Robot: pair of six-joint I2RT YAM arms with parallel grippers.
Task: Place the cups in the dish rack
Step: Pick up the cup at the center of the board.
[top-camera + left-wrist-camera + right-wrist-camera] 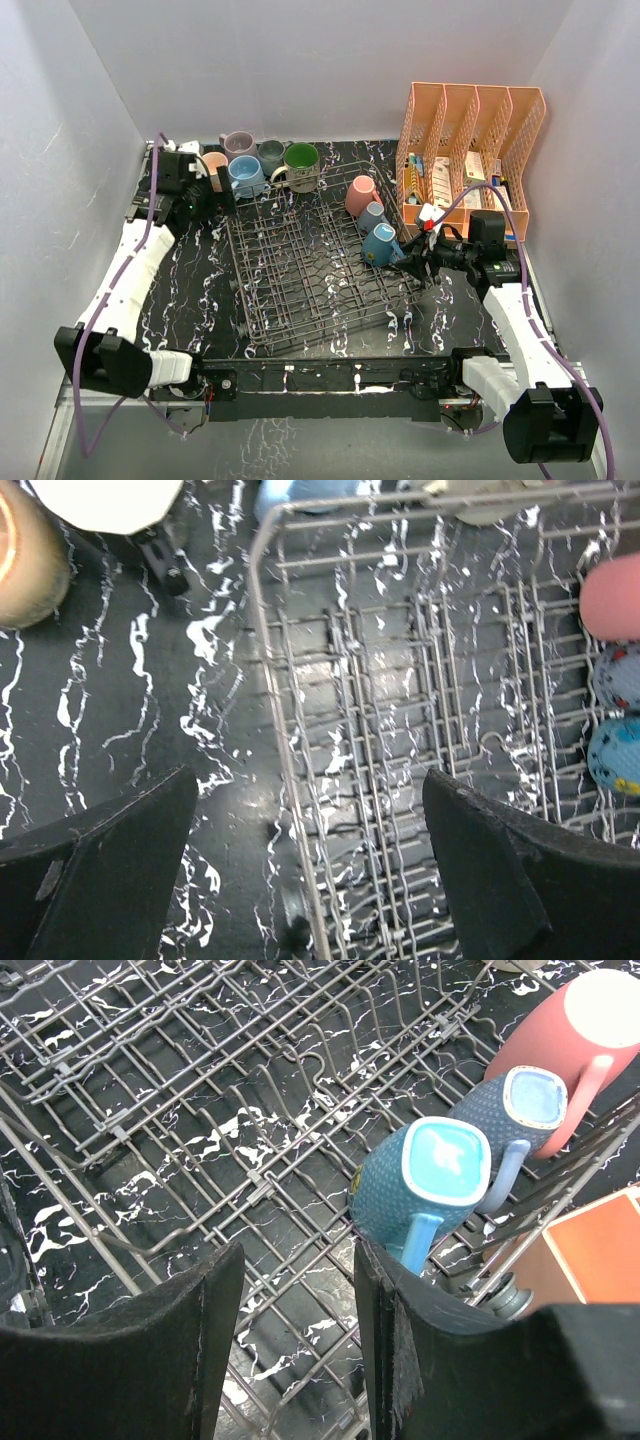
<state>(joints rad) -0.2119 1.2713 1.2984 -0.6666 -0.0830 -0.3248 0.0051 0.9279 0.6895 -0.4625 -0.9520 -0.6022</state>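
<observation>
Top external view: the rack [300, 270] sits mid-counter [200, 290], with a pink cup [360, 195], grey-blue cup [372, 216] and teal cup [380, 243] along its right side. More cups [245, 175] stand behind its far left corner. The left pincer [310, 790] hangs wide apart over that corner. The right pincer [298, 1260], apart and empty, is just beside the teal cup.

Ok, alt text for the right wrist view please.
A teal mug, a blue mug and a pink mug lean in a row inside the dish rack, bases toward the camera. The right gripper hangs close beside the teal mug, jaws apart and empty.
</observation>
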